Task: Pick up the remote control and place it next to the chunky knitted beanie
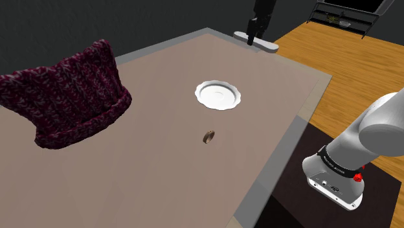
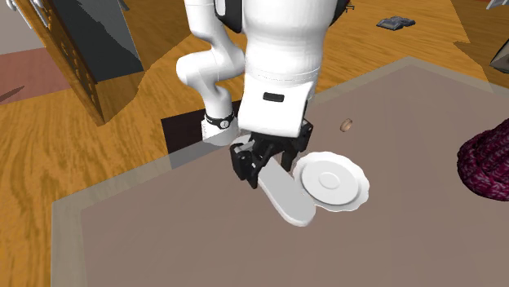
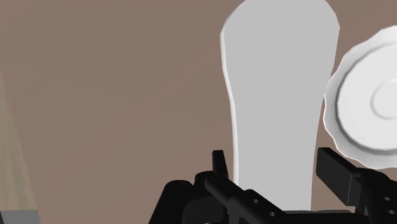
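- Shoulder view: the black hand (image 1: 253, 37) is clamped around the middle of the pale grey remote control (image 1: 264, 45). I judge the remote is held clear of the bench (image 1: 162, 171), at 1 o'clock from the white scalloped plate (image 1: 219, 95).
  - The maroon knitted beanie (image 1: 68, 97) sits well apart at the plate's 9 o'clock, and a small brown ring (image 1: 208, 136) lies at its 6 o'clock.
  - A straight run to the beanie passes over or near the plate. Carried too low, one end of the remote could clip the plate's rim and shove it.
- Second exterior view: the remote (image 2: 287, 200) juts out from the hand (image 2: 263, 167) toward 5 o'clock, its side overlapping the plate (image 2: 330, 181) at the plate's 9 o'clock edge.
  - Its ends hang unsupported on both sides of the grip. A quick swing or a hard stop could make it pivot in the hold or slide out.
  - The beanie (image 2: 488, 163) is off at the plate's 3 o'clock.
- Wrist view: the two fingers (image 3: 219, 167) clasp the remote's (image 3: 280, 102) narrower middle by its side edges, with the plate (image 3: 372, 105) just beside its far end.
  - The hold looks small on smooth sides, so slipping is the main worry.
  - Set down too close, the remote could end up propped on the beanie's bulging brim or nudge it. Set down too far away, it would not count as next to it.
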You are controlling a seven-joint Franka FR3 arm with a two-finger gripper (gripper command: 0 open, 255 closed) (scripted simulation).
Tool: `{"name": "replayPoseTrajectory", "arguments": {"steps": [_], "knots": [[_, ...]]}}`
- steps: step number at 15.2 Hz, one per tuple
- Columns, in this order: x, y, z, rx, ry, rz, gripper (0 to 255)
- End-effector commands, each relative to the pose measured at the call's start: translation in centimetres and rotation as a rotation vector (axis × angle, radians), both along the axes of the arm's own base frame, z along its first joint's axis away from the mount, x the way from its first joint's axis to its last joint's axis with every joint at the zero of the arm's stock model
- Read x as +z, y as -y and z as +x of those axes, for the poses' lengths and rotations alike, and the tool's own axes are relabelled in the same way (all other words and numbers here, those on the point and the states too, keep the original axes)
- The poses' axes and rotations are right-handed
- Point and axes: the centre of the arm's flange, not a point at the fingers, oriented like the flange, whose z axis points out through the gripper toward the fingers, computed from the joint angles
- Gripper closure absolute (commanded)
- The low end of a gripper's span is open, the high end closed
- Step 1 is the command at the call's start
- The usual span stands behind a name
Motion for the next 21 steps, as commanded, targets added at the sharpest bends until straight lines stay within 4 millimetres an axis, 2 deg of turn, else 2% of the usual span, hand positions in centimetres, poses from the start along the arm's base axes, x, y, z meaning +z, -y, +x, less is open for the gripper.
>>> {"name": "replayPoseTrajectory", "arguments": {"steps": [1,21], "knots": [[1.3,-0.1,0.1,0.0,0.0,0.0,255],[11.8,-0.1,0.1,0.0,0.0,0.0,255]]}}
